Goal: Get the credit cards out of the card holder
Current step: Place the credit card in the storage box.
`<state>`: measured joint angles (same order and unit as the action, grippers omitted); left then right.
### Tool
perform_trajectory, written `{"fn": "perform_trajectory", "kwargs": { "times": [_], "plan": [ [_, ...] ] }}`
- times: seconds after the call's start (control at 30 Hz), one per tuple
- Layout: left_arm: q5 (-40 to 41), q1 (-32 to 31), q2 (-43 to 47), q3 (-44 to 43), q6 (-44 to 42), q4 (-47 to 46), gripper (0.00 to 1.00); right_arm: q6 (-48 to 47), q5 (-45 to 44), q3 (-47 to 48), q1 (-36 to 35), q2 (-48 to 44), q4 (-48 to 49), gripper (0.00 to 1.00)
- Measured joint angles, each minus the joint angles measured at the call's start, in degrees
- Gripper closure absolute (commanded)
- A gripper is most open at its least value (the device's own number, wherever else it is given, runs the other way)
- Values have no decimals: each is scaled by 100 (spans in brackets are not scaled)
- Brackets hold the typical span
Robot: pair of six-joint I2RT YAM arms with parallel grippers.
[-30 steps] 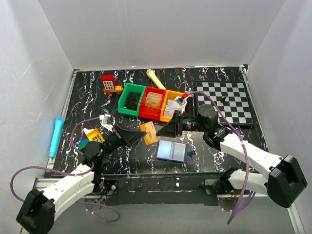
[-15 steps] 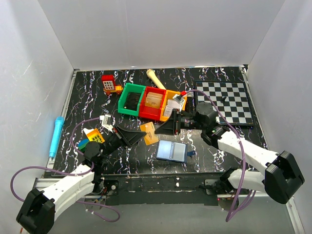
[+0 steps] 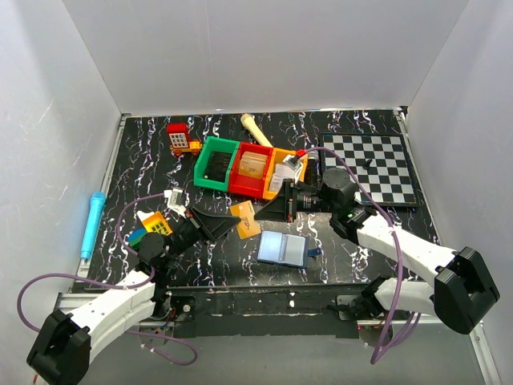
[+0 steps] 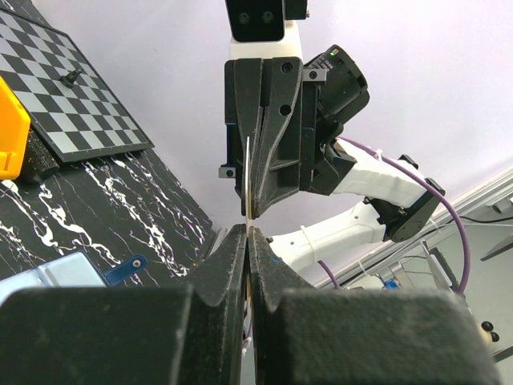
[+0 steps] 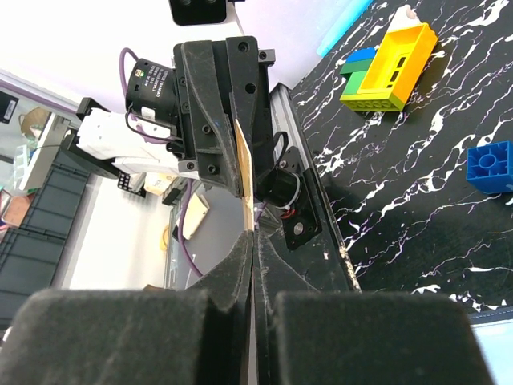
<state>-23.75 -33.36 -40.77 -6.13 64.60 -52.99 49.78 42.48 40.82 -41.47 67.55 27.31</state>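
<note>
The card holder point(image 3: 282, 248) lies open on the table, blue-grey inside up, its snap tab to the right; the left wrist view catches a corner of it point(image 4: 56, 271). An orange credit card point(image 3: 245, 215) hangs above the table between the two arms. My left gripper point(image 3: 234, 219) is shut on its left edge and my right gripper point(image 3: 261, 214) is shut on its right edge. Each wrist view shows the card edge-on, in the left wrist view point(image 4: 249, 180) and in the right wrist view point(image 5: 244, 172), running from my own fingertips into the other gripper's jaws.
Green, red and orange bins point(image 3: 248, 167) stand behind the card. A chessboard point(image 3: 370, 167) lies at the back right. Toy blocks point(image 3: 149, 225) and a blue pen point(image 3: 92, 223) are at the left, a toy truck point(image 3: 183, 140) at the back.
My right gripper has slid slightly left and shut its jaws on the card that the left gripper holds. The left arm and the card holder have not moved.
</note>
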Motion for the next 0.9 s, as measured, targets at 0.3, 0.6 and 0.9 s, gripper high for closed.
{"fn": "perform_trajectory", "kwargs": {
  "times": [0.3,0.6,0.9],
  "plan": [
    [20,0,42,-11,-57,306,41,55,103,24,15,9,-101,99],
    [1139,2,1438,-376,-216,2699,43,-577,-461,1126,481,-109,-2186,99],
    [3001,26,2747,-758,-424,5436,47,-3998,-2564,3829,614,1019,-4697,99]
  ]
}}
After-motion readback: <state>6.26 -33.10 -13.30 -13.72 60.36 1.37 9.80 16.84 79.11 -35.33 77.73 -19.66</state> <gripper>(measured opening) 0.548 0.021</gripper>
